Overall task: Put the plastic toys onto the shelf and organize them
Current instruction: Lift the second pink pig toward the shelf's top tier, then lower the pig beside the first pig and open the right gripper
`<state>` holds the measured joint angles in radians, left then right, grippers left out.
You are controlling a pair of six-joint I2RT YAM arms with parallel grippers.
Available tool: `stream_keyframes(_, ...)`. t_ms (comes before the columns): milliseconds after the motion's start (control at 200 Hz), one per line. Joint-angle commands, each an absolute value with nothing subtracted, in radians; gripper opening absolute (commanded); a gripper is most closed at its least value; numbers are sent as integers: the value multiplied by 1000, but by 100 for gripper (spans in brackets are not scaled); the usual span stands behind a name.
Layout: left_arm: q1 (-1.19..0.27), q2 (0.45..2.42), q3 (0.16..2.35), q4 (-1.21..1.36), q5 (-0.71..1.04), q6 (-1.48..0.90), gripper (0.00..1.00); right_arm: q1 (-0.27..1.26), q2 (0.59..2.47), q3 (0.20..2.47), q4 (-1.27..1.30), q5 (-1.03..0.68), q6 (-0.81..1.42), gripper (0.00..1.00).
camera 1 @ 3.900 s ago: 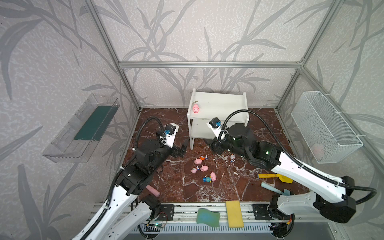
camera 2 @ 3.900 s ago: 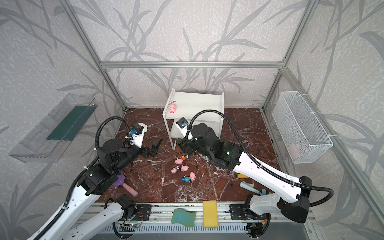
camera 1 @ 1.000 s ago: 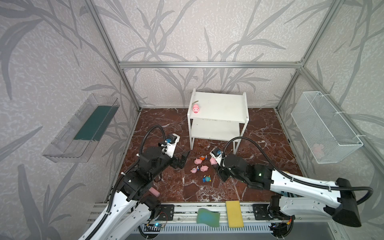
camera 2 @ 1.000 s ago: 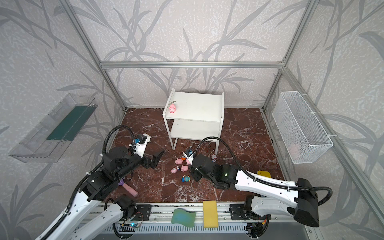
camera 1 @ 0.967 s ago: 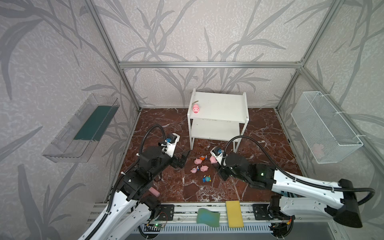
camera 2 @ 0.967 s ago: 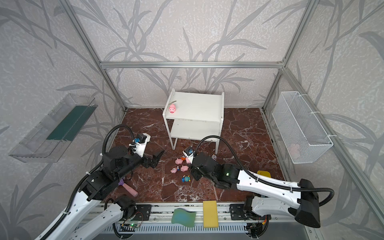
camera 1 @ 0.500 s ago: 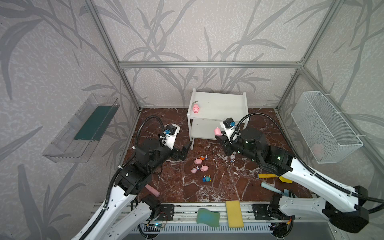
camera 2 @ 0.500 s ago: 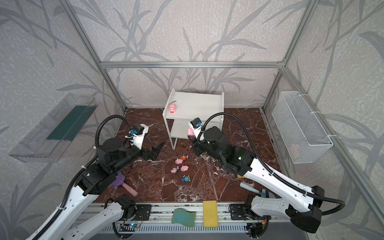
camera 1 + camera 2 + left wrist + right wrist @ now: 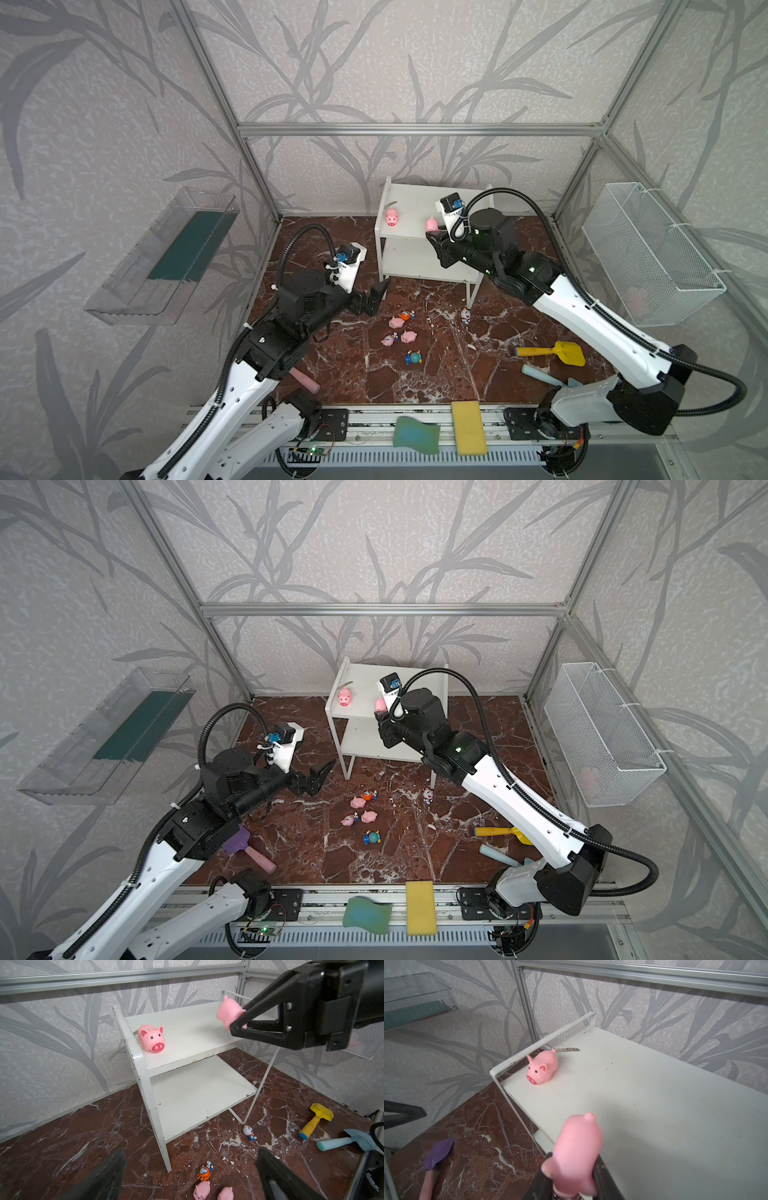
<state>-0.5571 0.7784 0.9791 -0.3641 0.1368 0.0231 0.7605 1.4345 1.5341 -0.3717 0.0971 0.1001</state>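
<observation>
Right wrist view: the right gripper (image 9: pixel 571 1169) pinches a pink pig (image 9: pixel 579 1142) over the front of the shelf (image 9: pixel 654 1105) top board, apart from the standing pig (image 9: pixel 543 1067), so placing looks in hand and next should come lowering and letting go, while the left gripper (image 9: pixel 379 296) hangs wide open, empty.

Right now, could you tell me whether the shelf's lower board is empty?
Empty, as far as visible: the lower board shows bare white; the resting pig sits on the top board.
</observation>
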Motion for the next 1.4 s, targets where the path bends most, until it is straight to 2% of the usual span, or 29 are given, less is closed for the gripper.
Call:
stream_keyframes(0,-561,760,961,-335,132,51,99,749,1483,1582,-375,67,113,30)
stream_keyframes(570,-551,720,892,-311,134,47,99,739,1676,1750,-385,73,153,32)
stream_keyframes(1000,-529,718,877,-298,155,34,99,739,1640,1759,-377,71,142,52)
stream_keyframes(1394,-502,722,877,-286,176,15,99,722,1528,1717,-373,104,114,66)
